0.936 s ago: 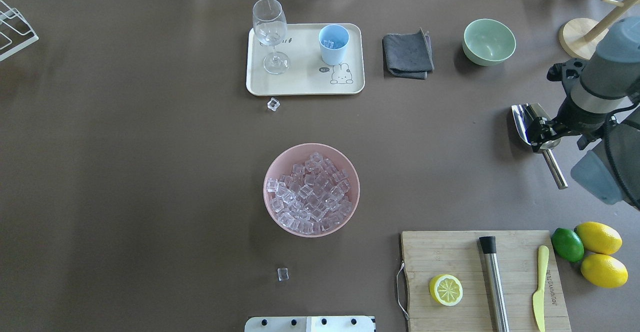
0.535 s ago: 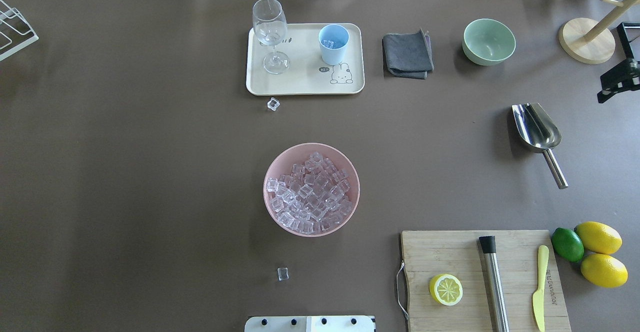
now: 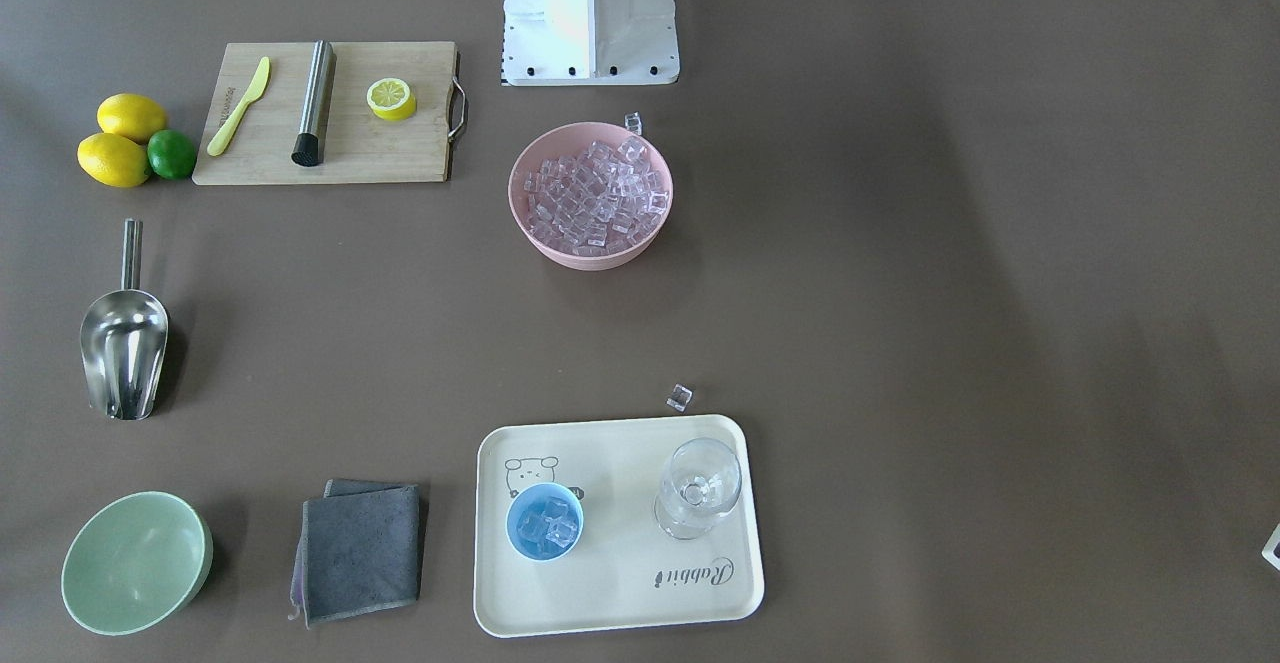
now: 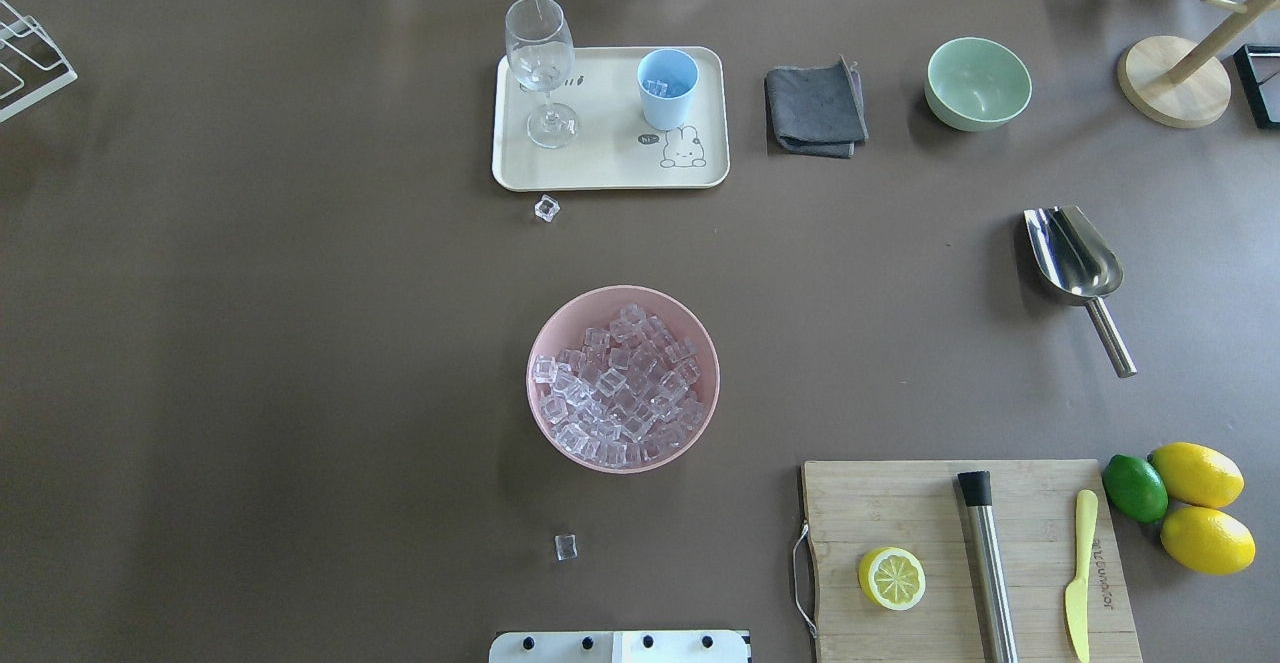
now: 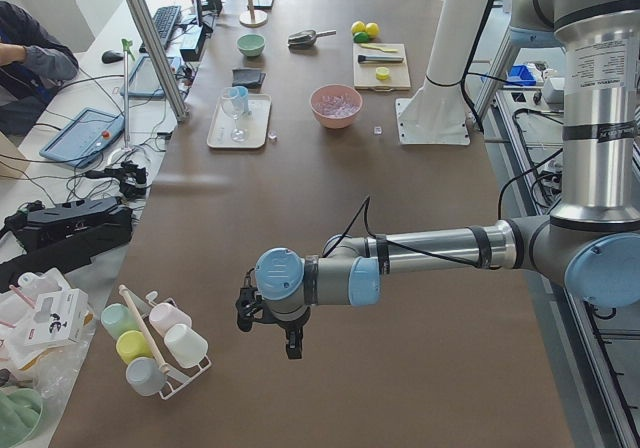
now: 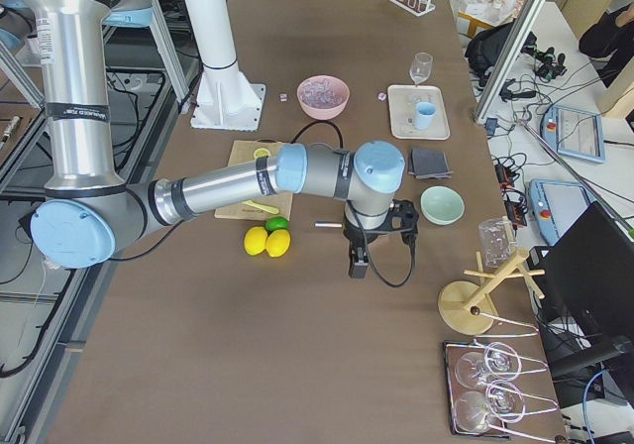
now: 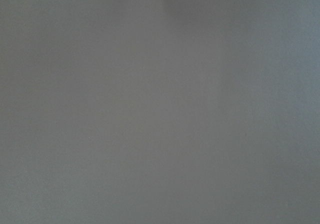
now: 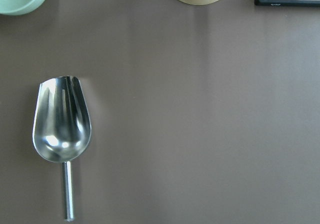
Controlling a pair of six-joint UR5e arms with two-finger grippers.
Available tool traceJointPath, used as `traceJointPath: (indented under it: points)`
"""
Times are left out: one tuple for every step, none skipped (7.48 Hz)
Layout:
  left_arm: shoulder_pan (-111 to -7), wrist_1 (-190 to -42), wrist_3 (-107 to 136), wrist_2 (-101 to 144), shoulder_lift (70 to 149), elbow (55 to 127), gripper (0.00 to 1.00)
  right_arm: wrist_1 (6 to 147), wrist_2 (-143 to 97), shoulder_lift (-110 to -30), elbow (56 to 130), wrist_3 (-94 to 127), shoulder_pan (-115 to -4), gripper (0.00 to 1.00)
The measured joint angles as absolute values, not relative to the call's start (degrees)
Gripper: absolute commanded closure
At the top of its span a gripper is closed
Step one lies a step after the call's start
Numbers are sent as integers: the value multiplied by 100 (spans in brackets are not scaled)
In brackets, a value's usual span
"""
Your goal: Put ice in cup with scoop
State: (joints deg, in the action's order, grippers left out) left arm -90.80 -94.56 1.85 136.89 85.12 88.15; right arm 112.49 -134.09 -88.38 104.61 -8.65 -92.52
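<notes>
The steel scoop (image 4: 1075,253) lies free on the table at the right, trough towards the far side, and shows empty in the right wrist view (image 8: 62,121). The light-blue cup (image 4: 668,88) stands on the cream tray (image 4: 600,171) and holds a few ice cubes (image 3: 547,528). Many ice cubes (image 4: 620,383) fill the pink bowl (image 4: 543,343). Two loose cubes lie on the table (image 4: 546,208) (image 4: 566,547). My right gripper (image 6: 356,266) shows only in the right side view, off beyond the scoop. My left gripper (image 5: 291,345) hangs over bare table far to the left. Both are open.
A stemmed glass (image 4: 540,53) shares the tray. A grey cloth (image 4: 815,108), a green bowl (image 4: 977,83) and a wooden stand (image 4: 1172,81) line the far right. A cutting board (image 4: 900,503) holds a lemon half, a steel cylinder and a knife, with lemons and a lime beside it.
My right arm has drawn away from the scoop and left the overhead view on the right. The scoop lies where it was.
</notes>
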Motion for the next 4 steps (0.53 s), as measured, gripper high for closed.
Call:
traceJointPath:
  points:
    - [-9079, -9457, 179, 13691, 8514, 8815, 2, 11264, -13411, -9001, 10224, -1348, -9503, 0]
    - [-9079, -9461, 177, 13693, 8516, 8816, 2, 11204, -13407, -9115, 10030, -1570, -9638, 0]
    - [-9079, -9463, 171, 13697, 8516, 8820, 2, 10961, -13401, -9222, 9858, -1655, -9697, 0]
    - [-9079, -9462, 165, 13696, 8516, 8822, 2, 10675, -13401, -9290, 9722, -1674, -9715, 0]
